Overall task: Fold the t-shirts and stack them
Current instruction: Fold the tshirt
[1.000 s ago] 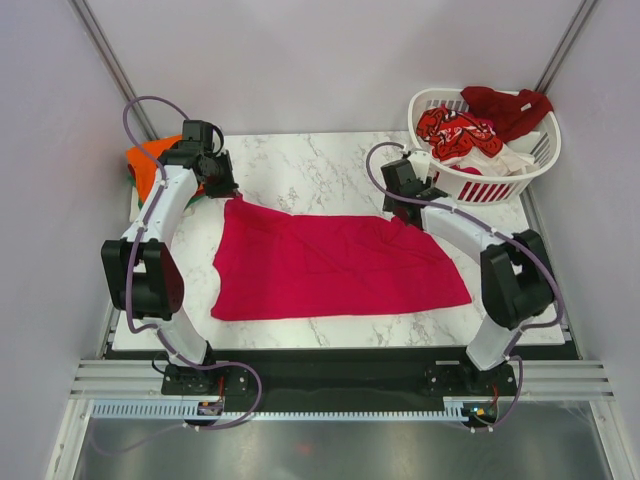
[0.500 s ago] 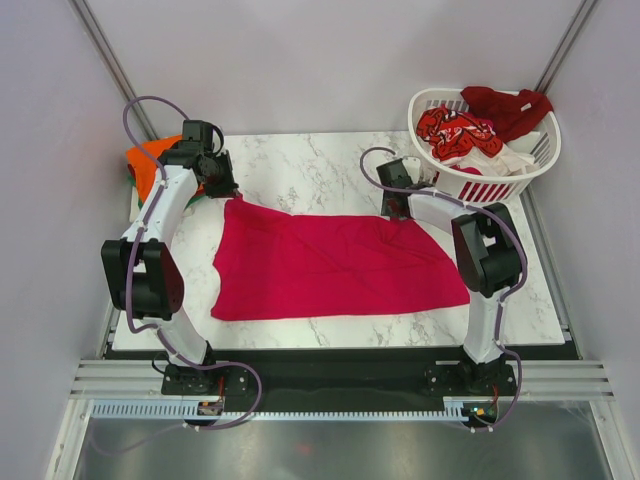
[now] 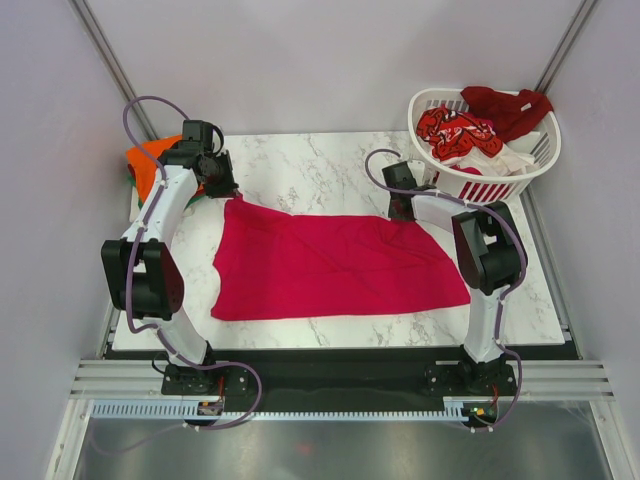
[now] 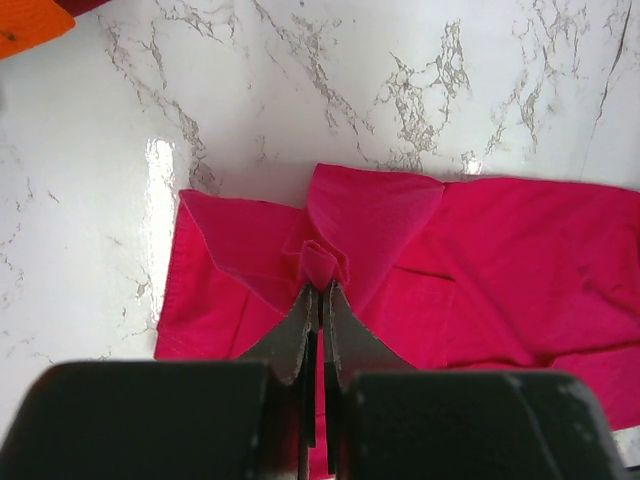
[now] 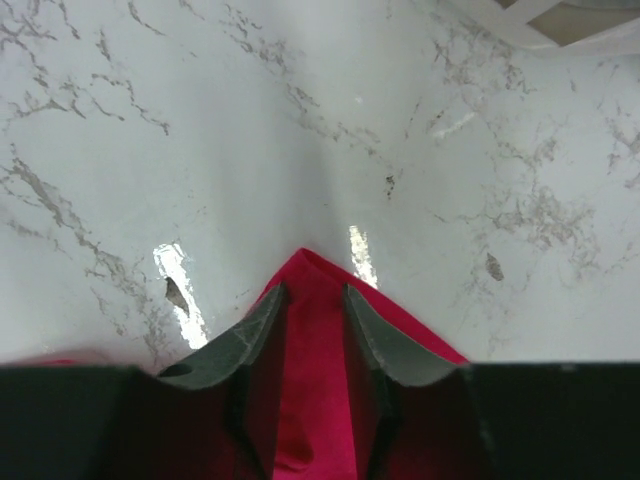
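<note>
A magenta-red t-shirt (image 3: 340,265) lies spread flat across the marble table (image 3: 300,165). My left gripper (image 3: 228,192) is at its far left corner and is shut on a pinched-up tuft of the cloth (image 4: 322,262). In the left wrist view the left gripper (image 4: 320,288) has its jaws pressed together. My right gripper (image 3: 402,212) is at the shirt's far right corner. In the right wrist view the right gripper (image 5: 315,290) straddles a raised ridge of the shirt (image 5: 312,340), with its jaws still apart.
A white slatted basket (image 3: 418,105) stands at the far right, holding a red-patterned shirt (image 3: 455,130), a dark red one (image 3: 505,105) and a white one (image 3: 512,160). An orange shirt (image 3: 148,160) lies at the far left edge, behind my left arm.
My right arm has swung its elbow inward and settled over the far right corner, and its jaws have narrowed around the cloth. The left arm has not moved.
</note>
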`<action>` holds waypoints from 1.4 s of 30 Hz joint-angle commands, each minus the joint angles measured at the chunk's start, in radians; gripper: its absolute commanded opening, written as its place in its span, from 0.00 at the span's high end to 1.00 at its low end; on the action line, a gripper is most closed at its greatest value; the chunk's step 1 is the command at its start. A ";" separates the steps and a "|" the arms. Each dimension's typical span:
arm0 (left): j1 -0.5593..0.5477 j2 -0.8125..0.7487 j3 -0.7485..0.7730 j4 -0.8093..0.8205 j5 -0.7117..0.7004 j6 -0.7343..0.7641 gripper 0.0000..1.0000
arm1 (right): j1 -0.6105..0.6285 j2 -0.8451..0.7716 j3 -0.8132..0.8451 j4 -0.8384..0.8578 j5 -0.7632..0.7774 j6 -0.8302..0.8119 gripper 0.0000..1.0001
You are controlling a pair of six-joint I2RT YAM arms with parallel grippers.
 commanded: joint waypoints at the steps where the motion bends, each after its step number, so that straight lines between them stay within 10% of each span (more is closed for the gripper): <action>1: 0.002 -0.017 -0.002 0.022 0.014 -0.003 0.98 | -0.001 0.031 -0.014 0.020 -0.029 0.010 0.65; 12: 0.002 -0.014 -0.002 0.022 0.015 -0.003 0.98 | -0.025 0.040 -0.019 0.029 -0.047 0.007 1.00; 42: -0.007 -0.117 0.093 0.007 -0.024 0.012 0.98 | -0.163 -0.299 -0.029 -0.101 0.025 0.035 1.00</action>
